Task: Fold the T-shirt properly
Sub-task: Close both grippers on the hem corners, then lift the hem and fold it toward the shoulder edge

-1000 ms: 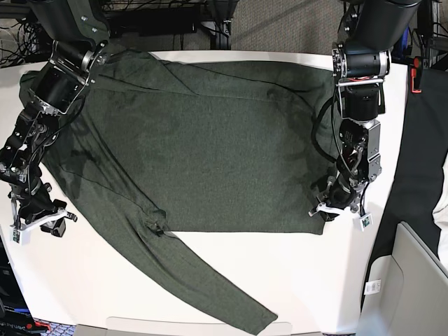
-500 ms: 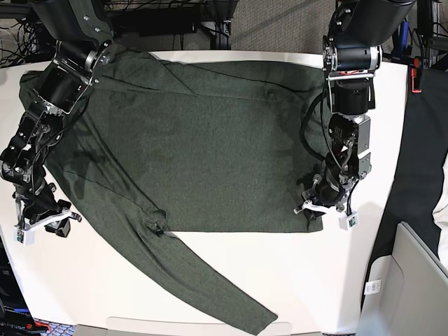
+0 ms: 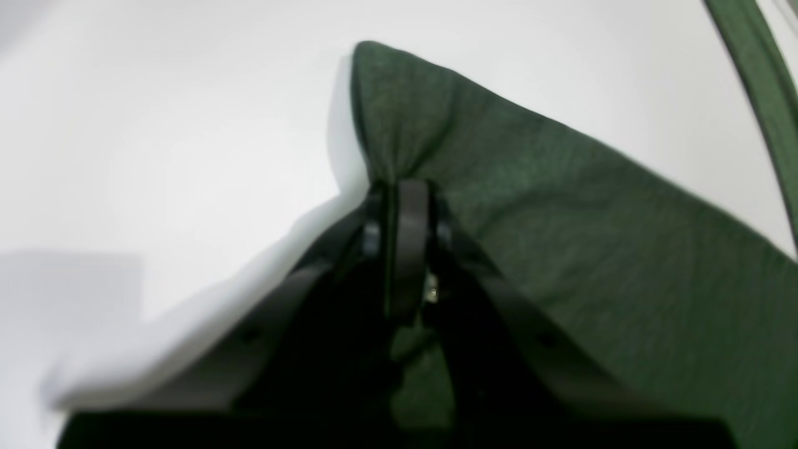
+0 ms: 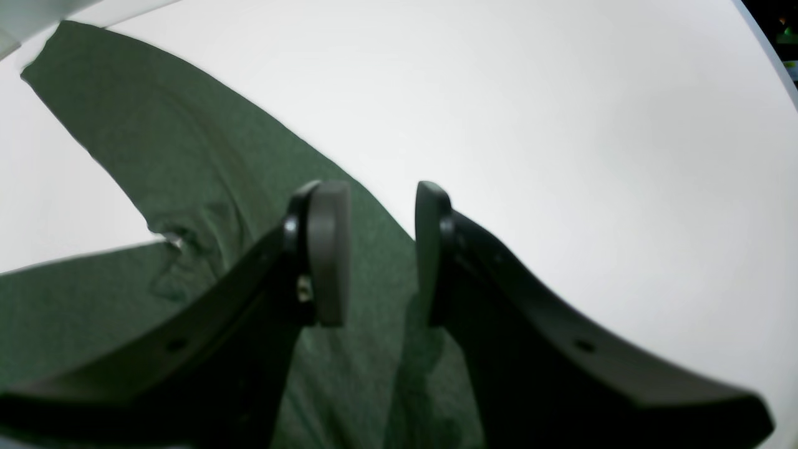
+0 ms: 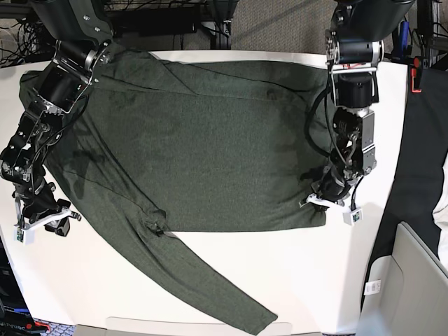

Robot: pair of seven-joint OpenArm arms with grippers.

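Observation:
The dark olive T-shirt [image 5: 203,147] lies spread flat on the white table [image 5: 280,280], with one long sleeve [image 5: 210,287] running toward the front edge. My left gripper [image 5: 326,201] is at the shirt's lower right hem corner. In the left wrist view the left gripper [image 3: 402,187] is shut on a bunched fold of green fabric [image 3: 561,218]. My right gripper [image 5: 43,224] sits at the table's left side by the shirt's edge. The right wrist view shows the right gripper [image 4: 379,249] open, well above the sleeve fabric [image 4: 187,162] with nothing between its fingers.
A black cloth [image 5: 420,140] hangs off the right of the table, and a grey bin [image 5: 413,280] stands at the lower right. A red object [image 5: 418,73] is at the far right edge. Cables and a rack lie behind the table.
The left gripper's jaws have shut on the shirt's hem corner after shifting slightly along it. The right arm has stayed almost still.

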